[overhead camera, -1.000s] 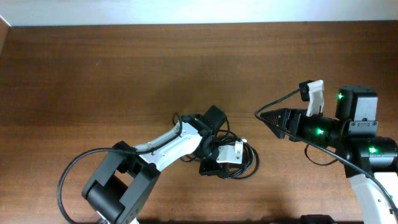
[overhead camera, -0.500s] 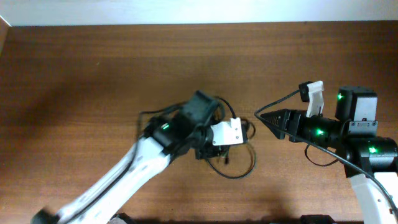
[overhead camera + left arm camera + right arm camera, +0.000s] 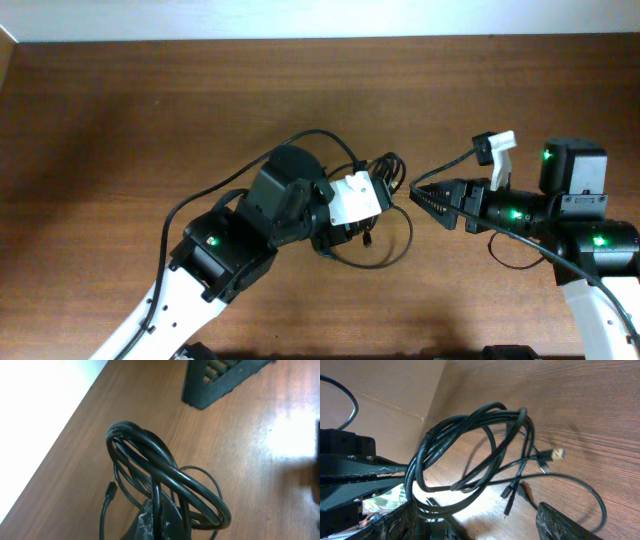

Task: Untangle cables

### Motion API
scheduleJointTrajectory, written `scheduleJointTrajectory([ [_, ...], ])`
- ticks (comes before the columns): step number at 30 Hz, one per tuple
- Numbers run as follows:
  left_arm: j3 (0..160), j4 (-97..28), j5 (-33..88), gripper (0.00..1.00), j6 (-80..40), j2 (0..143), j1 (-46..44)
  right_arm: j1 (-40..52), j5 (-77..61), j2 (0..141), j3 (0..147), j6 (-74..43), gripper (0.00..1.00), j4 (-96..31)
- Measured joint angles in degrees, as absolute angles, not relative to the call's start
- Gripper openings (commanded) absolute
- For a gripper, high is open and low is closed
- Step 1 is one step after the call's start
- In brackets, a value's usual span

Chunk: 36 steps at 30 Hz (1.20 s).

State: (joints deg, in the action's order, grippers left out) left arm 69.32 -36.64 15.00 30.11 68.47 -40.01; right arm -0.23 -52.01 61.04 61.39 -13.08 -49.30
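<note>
left gripper (image 3: 161, 519): jaws clamped tight on the cables (image 3: 150, 462); pinching the coil at its lower end
right gripper (image 3: 479, 510): jaws wide, nothing between them; pointing at the coil from the right, just beside it, not touching
cables: black coiled bundle near table (image 3: 150, 120) centre, held up off the wood; one thin loop trails down below the bundle
plug (image 3: 555, 453): gold-tipped end sticking out of the coil toward the right gripper; other small dark plug ends hang below it
</note>
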Motion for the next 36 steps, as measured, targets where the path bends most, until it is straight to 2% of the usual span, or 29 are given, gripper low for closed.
scheduleJointTrajectory([
  [13,69.32,-33.71,21.74,0.00,29.89,69.67,-40.01,-0.23,-56.14,61.04,61.39,-13.06,0.73,-48.62],
  [16,69.32,-32.84,21.89,0.00,29.63,70.41,-40.01,-0.05,-57.60,61.04,61.39,-13.08,0.70,-48.64],
  [22,69.32,-24.60,19.14,0.00,19.97,70.41,-40.01,5.65,-58.59,61.04,61.39,-10.96,0.69,-45.80],
  [29,69.32,-23.68,22.70,0.00,13.39,70.41,-40.01,10.55,-58.61,61.04,61.39,-7.42,0.69,-37.69],
  [30,69.32,-23.70,23.24,0.00,13.13,70.41,-40.01,10.55,-58.63,61.04,61.39,-7.27,0.66,-37.47],
  [32,69.32,-23.57,23.94,0.00,12.38,70.41,-40.01,10.55,-58.61,61.04,61.39,-7.07,0.50,-37.39],
  [35,69.32,-22.28,24.67,0.00,11.64,70.41,-40.18,10.55,-58.67,61.04,61.39,-6.81,0.12,-37.47],
  [36,69.32,-21.54,24.67,0.00,11.27,70.41,-40.21,10.55,-58.74,61.04,61.39,-6.55,0.04,-37.89],
])
